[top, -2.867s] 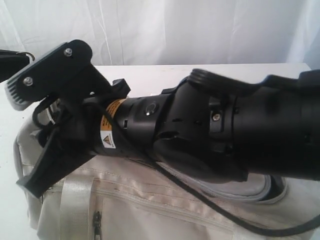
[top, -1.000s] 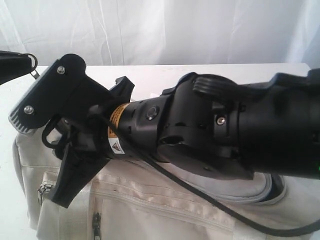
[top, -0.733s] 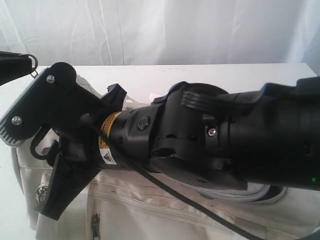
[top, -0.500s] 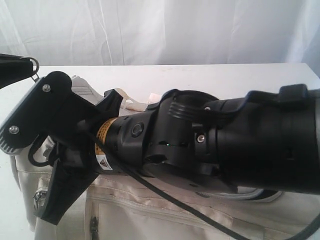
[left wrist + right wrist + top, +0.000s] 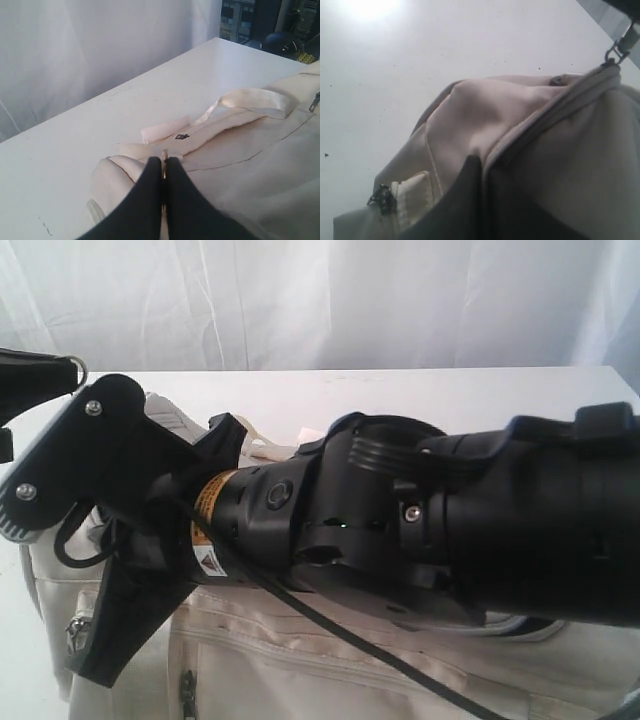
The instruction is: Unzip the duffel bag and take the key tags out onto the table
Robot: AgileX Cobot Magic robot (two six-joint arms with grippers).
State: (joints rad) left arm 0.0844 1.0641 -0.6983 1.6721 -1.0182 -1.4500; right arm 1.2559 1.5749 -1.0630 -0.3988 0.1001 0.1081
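The cream duffel bag (image 5: 300, 670) lies on the white table (image 5: 450, 390), mostly hidden by my right arm (image 5: 420, 530). In the left wrist view my left gripper (image 5: 163, 161) is shut on a thin metal zipper pull at the bag's end (image 5: 125, 175). That pull's ring (image 5: 618, 46) shows taut in the right wrist view. My right gripper (image 5: 485, 162) is shut on the bag's fabric (image 5: 485, 115) beside the zipper seam. The zipper line looks closed where it shows. The key tags are out of view.
A cream webbing handle (image 5: 260, 97) lies across the bag's top. A side pocket with a dark zipper pull (image 5: 381, 196) faces the near edge. White curtain (image 5: 320, 300) hangs behind the table. Bare tabletop (image 5: 75, 150) stretches beyond the bag's end.
My right gripper has closed on the bag's fabric, and its arm has sunk and shifted left. The left gripper with the ring has edged slightly right.
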